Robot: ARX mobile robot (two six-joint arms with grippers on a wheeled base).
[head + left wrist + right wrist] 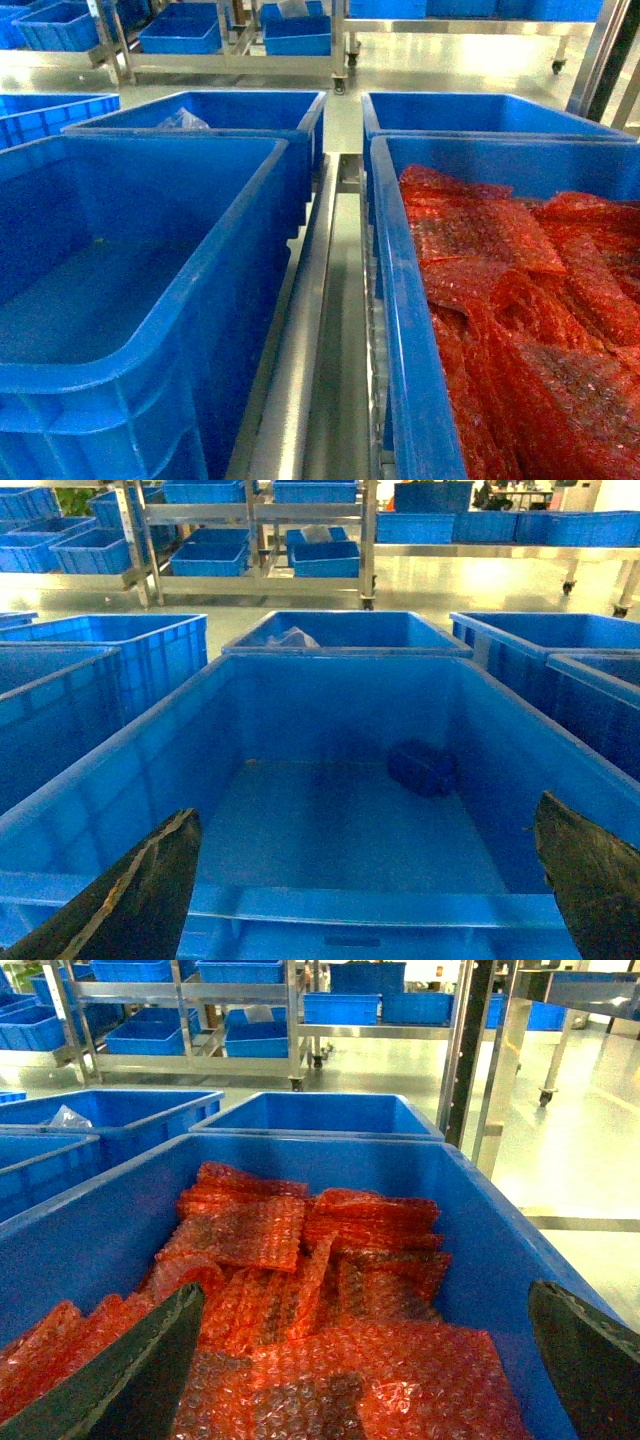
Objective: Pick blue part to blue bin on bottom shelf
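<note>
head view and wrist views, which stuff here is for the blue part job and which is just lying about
For the job:
blue part
blue bin holding it
left gripper, open

Lying about:
red bubble wrap bags
bin holding them
far bin with clear plastic

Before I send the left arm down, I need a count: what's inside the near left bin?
Inside the near left bin lies one dark blue part at the far right of the floor. In the head view, the bin's wall hides that spot.
</note>
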